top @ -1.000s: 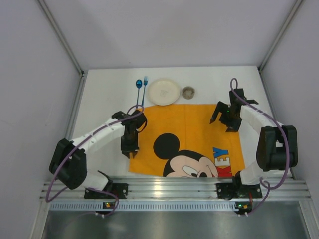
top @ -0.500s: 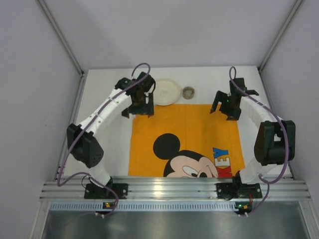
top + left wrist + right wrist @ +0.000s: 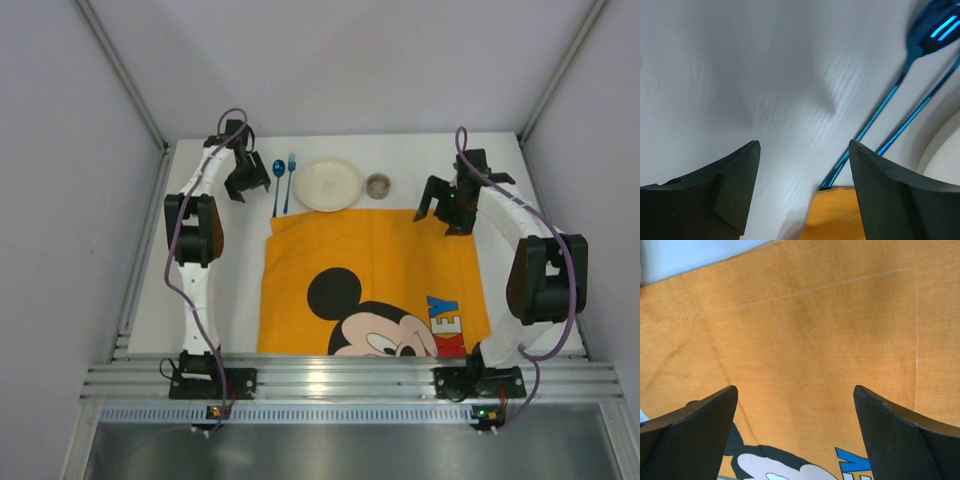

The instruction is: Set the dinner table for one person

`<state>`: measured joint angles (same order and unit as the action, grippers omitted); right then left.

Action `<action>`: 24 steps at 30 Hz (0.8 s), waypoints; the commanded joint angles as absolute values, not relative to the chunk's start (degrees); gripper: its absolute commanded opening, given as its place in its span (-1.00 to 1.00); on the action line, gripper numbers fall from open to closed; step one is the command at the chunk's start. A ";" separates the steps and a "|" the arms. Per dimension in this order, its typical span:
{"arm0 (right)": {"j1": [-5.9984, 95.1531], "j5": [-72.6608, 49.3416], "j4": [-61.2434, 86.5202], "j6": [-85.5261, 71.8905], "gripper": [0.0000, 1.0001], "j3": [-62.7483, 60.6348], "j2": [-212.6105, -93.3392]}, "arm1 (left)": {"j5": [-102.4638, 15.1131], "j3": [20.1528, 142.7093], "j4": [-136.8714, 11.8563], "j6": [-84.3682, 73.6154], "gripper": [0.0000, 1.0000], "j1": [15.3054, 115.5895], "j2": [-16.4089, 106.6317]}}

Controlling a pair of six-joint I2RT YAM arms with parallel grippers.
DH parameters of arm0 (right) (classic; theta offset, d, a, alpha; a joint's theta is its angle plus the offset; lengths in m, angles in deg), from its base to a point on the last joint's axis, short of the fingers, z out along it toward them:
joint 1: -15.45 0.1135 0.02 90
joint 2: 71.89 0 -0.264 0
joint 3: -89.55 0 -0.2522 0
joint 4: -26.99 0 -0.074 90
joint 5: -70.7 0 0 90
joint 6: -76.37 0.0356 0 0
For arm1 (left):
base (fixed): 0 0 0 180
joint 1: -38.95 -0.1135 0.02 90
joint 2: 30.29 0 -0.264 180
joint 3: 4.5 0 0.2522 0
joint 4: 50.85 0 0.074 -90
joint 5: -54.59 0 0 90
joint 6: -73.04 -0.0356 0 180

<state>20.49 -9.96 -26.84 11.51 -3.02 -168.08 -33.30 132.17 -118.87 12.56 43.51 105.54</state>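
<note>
Top cam: the dinner table [image 3: 200,290] was the big white top filling the cell floor, w/ the orange Mickey mat [image 3: 400,260] spread on its near-centre part. Along the far edge of the mat we saw a blue spoon [image 3: 278,185] and blue fork [image 3: 290,180] side by side, then a white plate [image 3: 329,184], then a small round bowl [image 3: 378,185]. The left gripper [image 3: 247,190] was over bare table just left of the spoon, its jaws apart. The right gripper [image 3: 436,218] was over the mat's far right corner, jaws also apart.

Left wrist cam: both fingers [image 3: 715,195] were spread wide w/ nothing btwn them, white table [image 3: 740,75] underneath. The spoon [image 3: 880,107] and fork [image 3: 920,112] handles ran diagonally at right, the plate rim [image 3: 947,150] beyond them, and a mat corner [image 3: 835,215] at the bottom.

Right wrist cam: fingers [image 3: 690,430] were wide apart and empty, over the mat [image 3: 790,330]; a sliver of table [image 3: 680,255] showed at top left.
</note>
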 commanded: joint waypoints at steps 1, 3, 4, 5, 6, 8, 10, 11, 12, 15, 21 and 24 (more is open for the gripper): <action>20.64 -7.17 -27.19 10.90 0.99 -0.40 -168.66 | -38.04 137.05 -110.06 9.51 0.53 46.42 104.88; 20.55 -8.83 -28.42 10.63 0.99 -0.40 -168.75 | -38.93 137.93 -109.18 8.71 0.53 46.42 106.02; 20.55 -9.28 -28.60 10.54 0.99 -0.58 -168.92 | -39.19 138.11 -107.87 7.92 0.53 46.42 106.20; 20.64 -9.89 -28.78 10.71 0.99 -0.75 -169.01 | -39.11 138.11 -107.33 7.57 0.53 46.42 106.72; 20.64 -10.33 -29.04 11.15 0.99 -1.28 -169.19 | -39.19 138.11 -106.89 6.87 0.53 46.42 107.16; 20.55 -11.99 -29.65 11.59 0.99 -1.54 -169.19 | -38.93 138.55 -106.45 6.16 0.51 46.42 108.91; 20.55 -13.40 -31.85 12.38 0.99 -1.02 -168.84 | -38.76 139.78 -107.23 5.63 0.39 46.42 110.41; 20.55 -14.80 -32.81 12.64 0.99 -0.67 -168.58 | -38.14 140.04 -107.76 5.81 0.36 46.42 111.81; 20.55 -15.60 -34.65 13.34 0.99 0.38 -167.96 | -36.05 141.52 -108.81 6.24 0.34 46.42 112.52; 20.64 -17.45 -37.56 14.40 0.99 3.19 -166.82 | -31.12 142.94 -109.97 6.42 0.27 47.12 113.76; 20.64 -18.33 -43.19 14.15 1.00 6.72 -163.31 | -30.05 148.66 -110.49 5.90 0.22 49.67 119.29; 20.64 -18.77 -43.10 13.18 1.00 5.49 -161.20 | -26.02 148.92 -111.10 4.41 0.10 51.16 120.52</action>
